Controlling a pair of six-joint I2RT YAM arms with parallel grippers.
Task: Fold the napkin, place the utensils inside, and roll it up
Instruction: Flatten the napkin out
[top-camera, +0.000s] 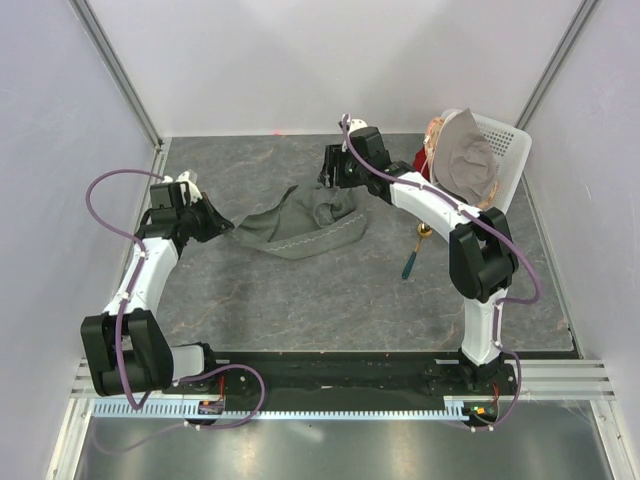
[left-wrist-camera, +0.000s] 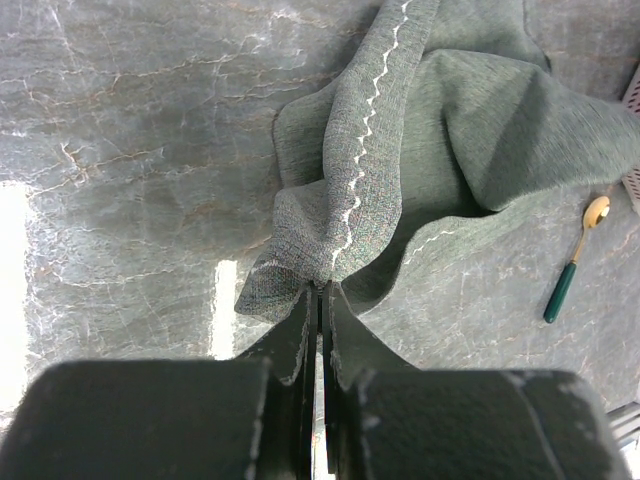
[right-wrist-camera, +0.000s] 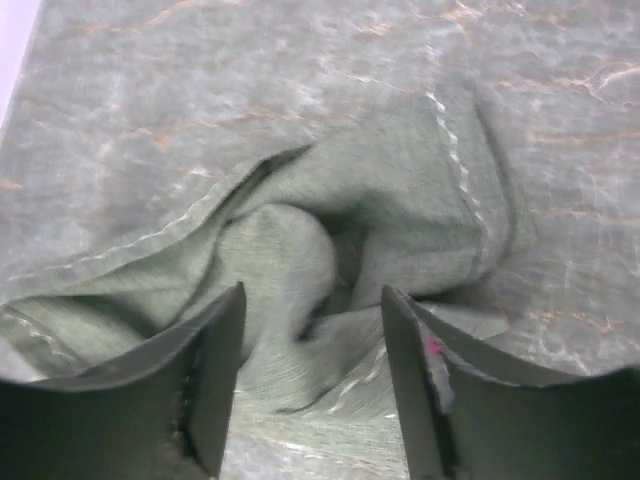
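Note:
The dark grey-green napkin lies crumpled on the marbled table, stretched toward the left. My left gripper is shut on its left corner; the left wrist view shows the jaws pinching the hemmed corner. My right gripper is open and hovers over the napkin's far right part; the right wrist view shows bunched cloth between and below the spread fingers. The spoon, with gold bowl and teal handle, lies on the table right of the napkin and also shows in the left wrist view.
A white basket with a paler grey-beige cloth and a red item stands at the back right corner. Side walls and metal rails bound the table.

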